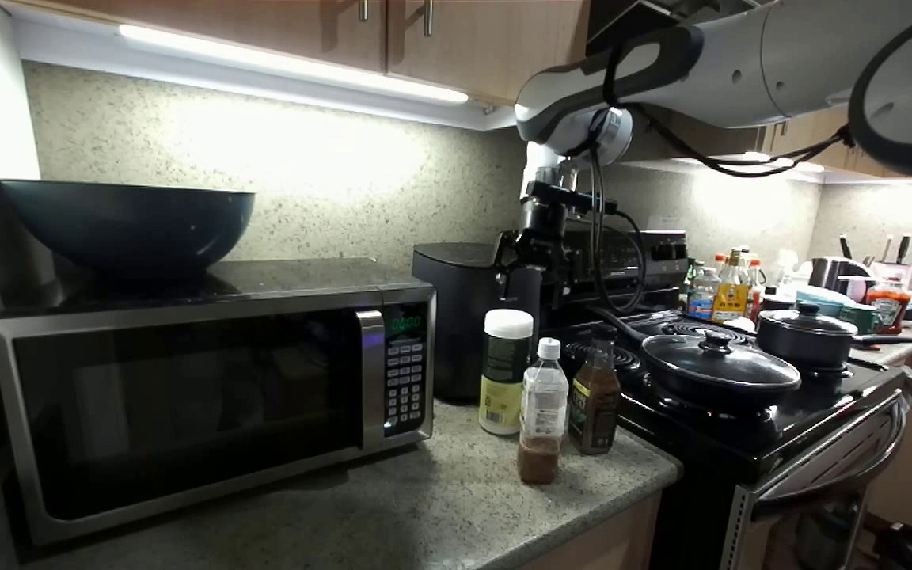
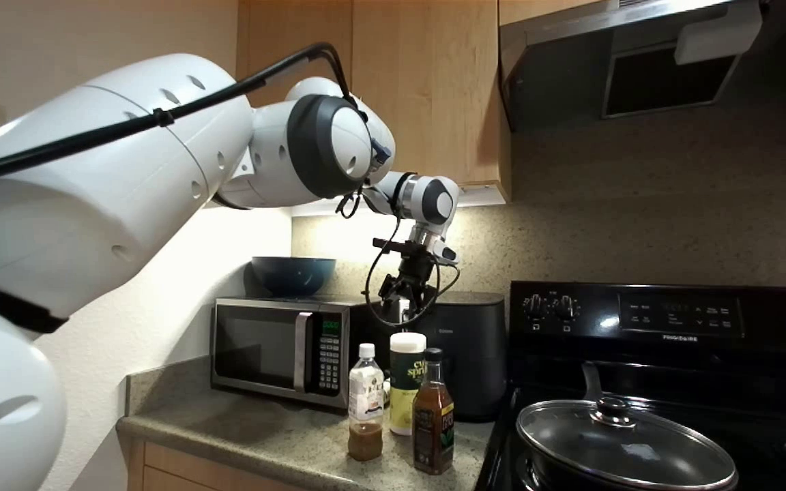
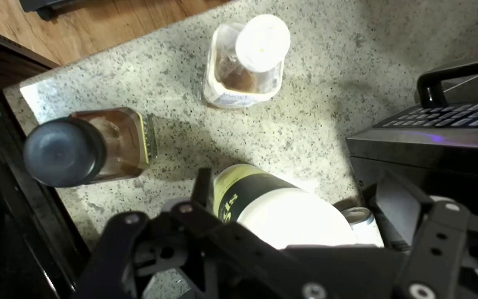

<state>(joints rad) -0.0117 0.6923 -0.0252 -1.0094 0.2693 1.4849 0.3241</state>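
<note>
While the two fingers [image 3: 398, 207] of the gripper [image 3: 299, 197] stood spread apart across the lower part of the wrist view, the white lid [image 3: 297, 224] of a green-and-yellow canister [image 3: 255, 191] lay between them at the lower centre. In both exterior views the fingertips appeared just above this lid, and the canister stood upright on the counter [image 1: 377, 507], near the middle of the frame.

A dark-capped bottle [image 3: 98, 145] of brown liquid occupied the left of the wrist view, and a white-capped clear bottle [image 3: 239, 79], partly filled with something brown, the upper centre; each was near the canister but apart from it. A strip of wood floor [image 3: 123, 25] showed farther off, at the upper left.

In an exterior view, the robot arm [image 1: 804, 63] filled the upper right foreground, and a microwave [image 1: 210, 404] the left, with a dark bowl [image 1: 131, 229] resting on top at the upper left. A black appliance [image 1: 456, 317] stood behind the canister, near the centre. To the right, a black stove [image 1: 828, 400] bore a pan [image 1: 717, 372] under a glass lid and, beyond it, a covered pot [image 1: 804, 346]. Assorted bottles [image 1: 729, 297] were grouped farther back at the right of the frame, and a speckled backsplash [image 1: 329, 206] formed the background.
</note>
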